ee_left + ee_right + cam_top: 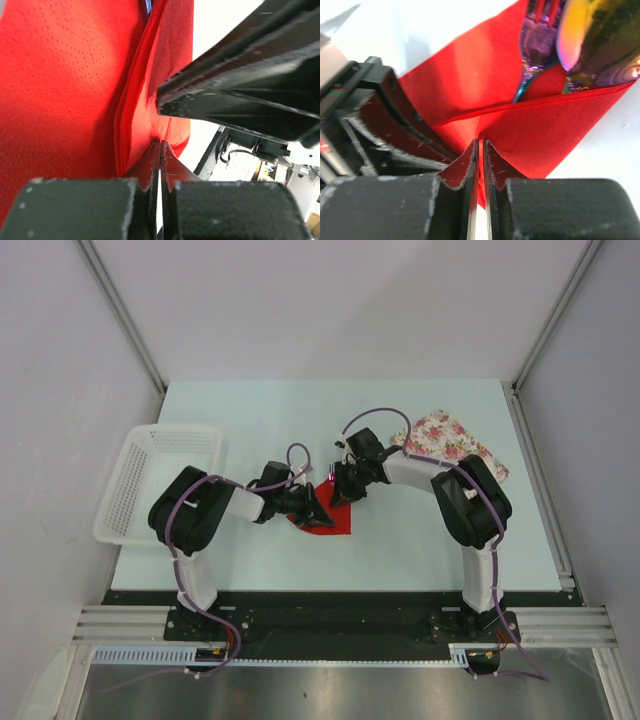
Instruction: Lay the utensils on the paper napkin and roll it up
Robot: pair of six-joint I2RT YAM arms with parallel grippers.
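Top view: a pale mint, smooth table [400,540]. Centre frame lies the paper napkin [327,525], bright red, thin, partly folded. Two black-and-white arms meet over it. The left pincer [318,508] sits on the napkin's left part and the right pincer [343,492] on its upper edge; their tips are near each other. Left of frame is a white plastic basket [140,475] w/ mesh walls, rectangular. Upper right is a floral cloth [450,437], white w/ pink blooms, rumpled.

Left wrist view: the napkin [65,100] fills the left half. Its paper is matte w/ rows of tiny embossed dots. A raised fold runs from top centre down to bottom centre. The left pincer [160,150] is pressed together, pinching that fold at its lower end; fingers are black, matte, specked white. The right pincer's finger crosses the upper right, a dark scuffed bar.

Right wrist view: the right pincer [481,147], bottom centre, is squeezed nearly together on a napkin [530,135] layer. One red flap is folded across the utensils. Top centre is the fork [537,50], glossy pink-purple metal. Top right is the spoon [592,35], w/ a mirror-like gold bowl. Both handles go under the flap. The left pincer [395,125] is at left, dark, tinted red by reflection.
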